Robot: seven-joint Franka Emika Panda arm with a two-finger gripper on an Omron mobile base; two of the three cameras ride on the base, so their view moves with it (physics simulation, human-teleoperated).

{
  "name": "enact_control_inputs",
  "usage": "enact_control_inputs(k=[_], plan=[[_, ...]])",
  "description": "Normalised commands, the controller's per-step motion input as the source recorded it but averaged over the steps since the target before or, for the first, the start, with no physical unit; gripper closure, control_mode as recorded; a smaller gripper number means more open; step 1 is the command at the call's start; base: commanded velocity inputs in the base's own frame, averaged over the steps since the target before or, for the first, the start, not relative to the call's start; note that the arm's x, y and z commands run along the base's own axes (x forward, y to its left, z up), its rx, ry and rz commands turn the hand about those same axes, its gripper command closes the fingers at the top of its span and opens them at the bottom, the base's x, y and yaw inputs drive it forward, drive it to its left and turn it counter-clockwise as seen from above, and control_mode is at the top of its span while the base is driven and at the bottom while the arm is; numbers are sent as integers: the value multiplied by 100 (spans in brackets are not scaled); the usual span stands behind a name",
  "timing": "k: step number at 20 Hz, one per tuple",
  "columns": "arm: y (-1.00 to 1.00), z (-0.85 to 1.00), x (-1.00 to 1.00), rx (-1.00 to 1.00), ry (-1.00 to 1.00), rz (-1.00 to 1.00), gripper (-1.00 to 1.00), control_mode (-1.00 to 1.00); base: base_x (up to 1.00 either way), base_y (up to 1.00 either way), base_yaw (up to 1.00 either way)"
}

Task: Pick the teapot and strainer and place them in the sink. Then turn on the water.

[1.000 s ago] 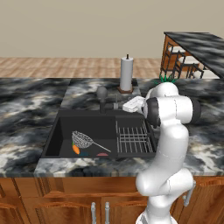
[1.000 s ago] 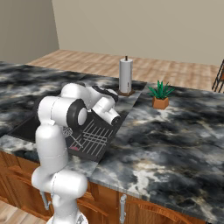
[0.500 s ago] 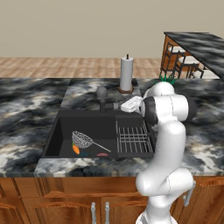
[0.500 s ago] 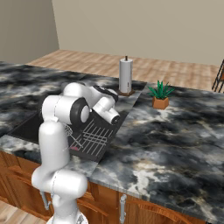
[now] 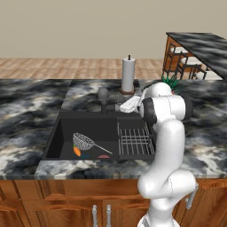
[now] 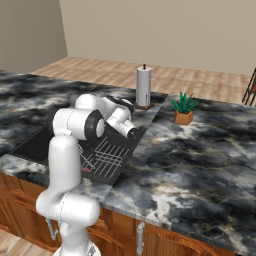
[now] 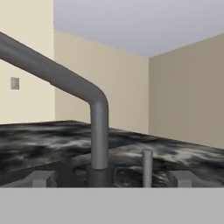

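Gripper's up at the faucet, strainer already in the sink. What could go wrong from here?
1. In the hand view the open gripper is centred on the faucet, while the thin upright lever sits off to one side. Closing or pushing here might shove the spout instead of the lever.
2. The paper towel roll stands close behind the hand, so a wide wrist swing could knock it.

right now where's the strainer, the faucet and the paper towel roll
strainer (image 5: 83,141), left base view, on the mesh bowl, inside the sink basin
faucet (image 7: 99,131), hand view, on the upright part of the grey pipe
paper towel roll (image 6: 143,86), right base view, on the middle of the roll
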Motion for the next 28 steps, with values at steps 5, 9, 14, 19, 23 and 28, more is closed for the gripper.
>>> enact_control_inputs(k=[5,9,14,19,23,28], plan=[[8,-11,24,-6,0,0,-100,-100,0,0,0],[0,-19,21,0,-1,-6,-100,-100,0,0,0],[0,-26,18,0,-2,-9,-100,-100,0,0,0],[0,-26,18,0,-1,-6,-100,-100,0,0,0],[2,-6,18,0,-3,-1,-100,-100,0,0,0],[0,-7,24,0,0,-7,-100,-100,0,0,0]])
